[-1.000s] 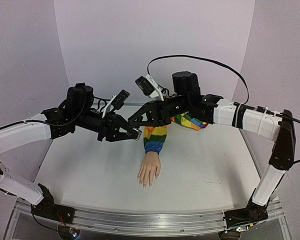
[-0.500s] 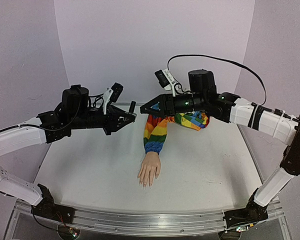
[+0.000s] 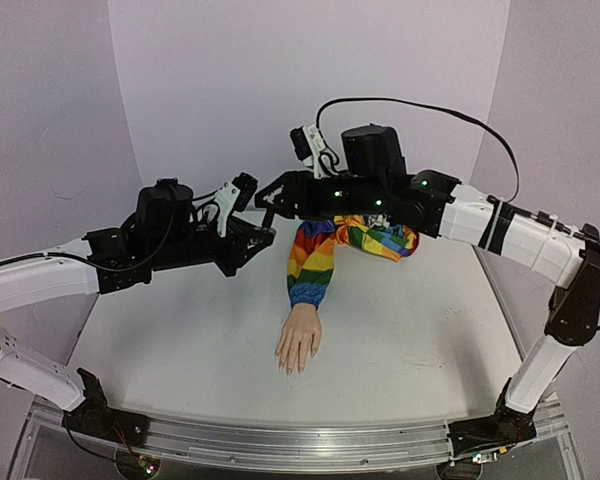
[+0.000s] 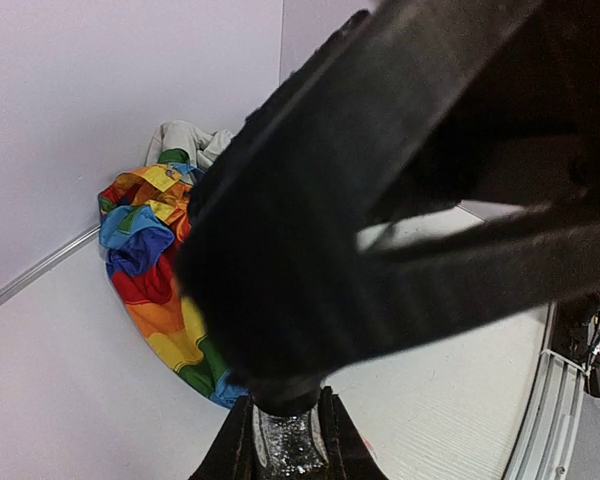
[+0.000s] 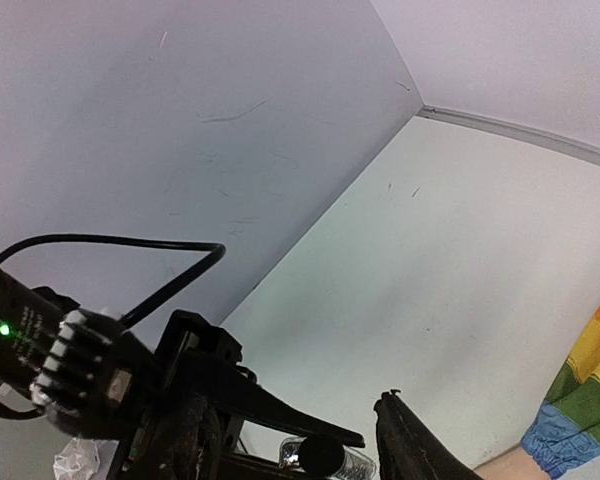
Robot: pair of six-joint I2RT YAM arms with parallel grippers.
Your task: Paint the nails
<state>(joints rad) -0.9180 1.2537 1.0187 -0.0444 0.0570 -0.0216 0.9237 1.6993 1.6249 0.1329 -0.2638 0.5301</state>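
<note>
While hovering above white surface [image 3: 180,340] between lilac walls [image 3: 280,90], clamps bottle [image 4: 284,440] in left claw [image 3: 263,235]. Cannot tell state of right claw [image 3: 267,198], blurred, just above left claw. Down on surface, well below both claws: nails [image 3: 293,368], too tiny to discern.

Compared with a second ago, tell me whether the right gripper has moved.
Yes. In the top view the right gripper has shifted up the picture, farther from the mannequin hand, which lies where it was.

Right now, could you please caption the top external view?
Left gripper and right gripper hang close together mid-air; a rainbow-sleeved mannequin hand lies on the table.
</note>
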